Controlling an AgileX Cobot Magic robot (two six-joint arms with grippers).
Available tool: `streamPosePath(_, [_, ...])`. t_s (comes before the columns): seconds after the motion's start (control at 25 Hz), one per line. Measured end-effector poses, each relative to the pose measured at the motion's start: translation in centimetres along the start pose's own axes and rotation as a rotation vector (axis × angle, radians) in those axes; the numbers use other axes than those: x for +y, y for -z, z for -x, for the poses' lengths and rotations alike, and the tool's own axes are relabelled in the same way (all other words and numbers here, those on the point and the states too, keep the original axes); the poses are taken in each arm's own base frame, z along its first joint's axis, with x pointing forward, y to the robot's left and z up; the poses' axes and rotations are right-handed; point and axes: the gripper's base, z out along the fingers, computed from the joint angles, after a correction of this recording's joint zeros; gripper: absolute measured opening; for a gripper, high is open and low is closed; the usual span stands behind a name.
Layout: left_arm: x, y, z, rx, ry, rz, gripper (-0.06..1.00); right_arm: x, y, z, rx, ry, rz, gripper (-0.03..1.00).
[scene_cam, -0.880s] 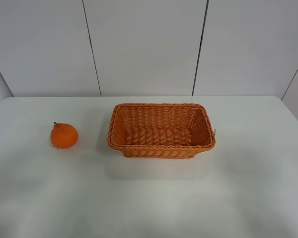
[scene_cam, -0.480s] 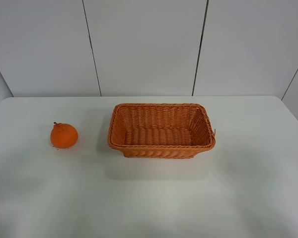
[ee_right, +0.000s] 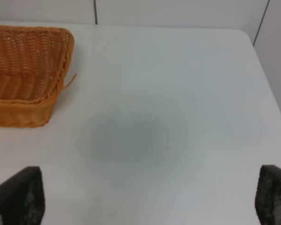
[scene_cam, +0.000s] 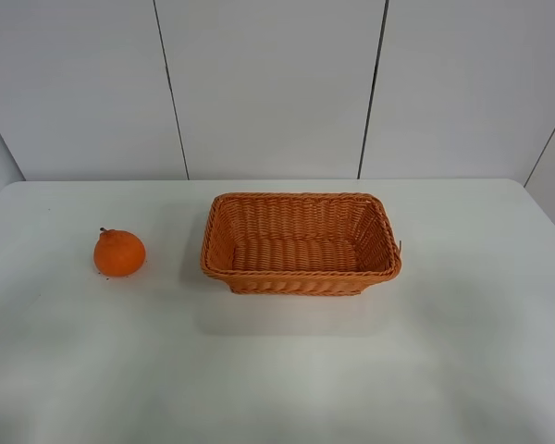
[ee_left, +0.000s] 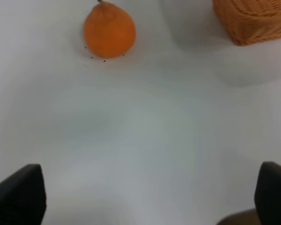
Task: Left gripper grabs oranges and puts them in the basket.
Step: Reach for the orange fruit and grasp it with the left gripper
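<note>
Glimpsing only fingertips of left end effector, wrist view clipping basket

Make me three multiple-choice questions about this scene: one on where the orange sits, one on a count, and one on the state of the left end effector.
1. In the high view, where is the orange relative to the basket?
A. To its left, on the table, apart from it.
B. Inside it.
C. To its right.

2. How many oranges are in view?
A. Three.
B. One.
C. Two.

3. The left end effector is:
A. shut on the orange.
B. shut on the basket rim.
C. open and empty.

Answers:
1 A, the fruit rests on bare table left of the basket.
2 B, only one fruit shows in any view.
3 C, its jaws stand wide apart in the left wrist view, with the orange untouched beyond them.
</note>
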Motion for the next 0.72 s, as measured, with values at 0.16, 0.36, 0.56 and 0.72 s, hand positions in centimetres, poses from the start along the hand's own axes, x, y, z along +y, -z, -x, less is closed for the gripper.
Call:
streamPosePath(0.16, [0.9,-1.6,3.3,0.044,-0.017,0.030,1.00,0.0,0.0,0.0,0.000,0.000,0.000,0.69])
streamPosePath(0.36, [1.7,-5.7,7.5,0.133,-0.001,-0.001,1.00,0.0,0.0,0.0,0.000,0.000,0.000,0.69])
streamPosePath(0.56, [2.3,-12.2,11.1,0.202,0.017,-0.032,1.00,0.0,0.0,0.0,0.000,0.000,0.000,0.69])
streamPosePath(0.72, [2.8,-17.8,12.8,0.295,0.021,-0.046,1.00,0.0,0.0,0.0,0.000,0.000,0.000,0.69])
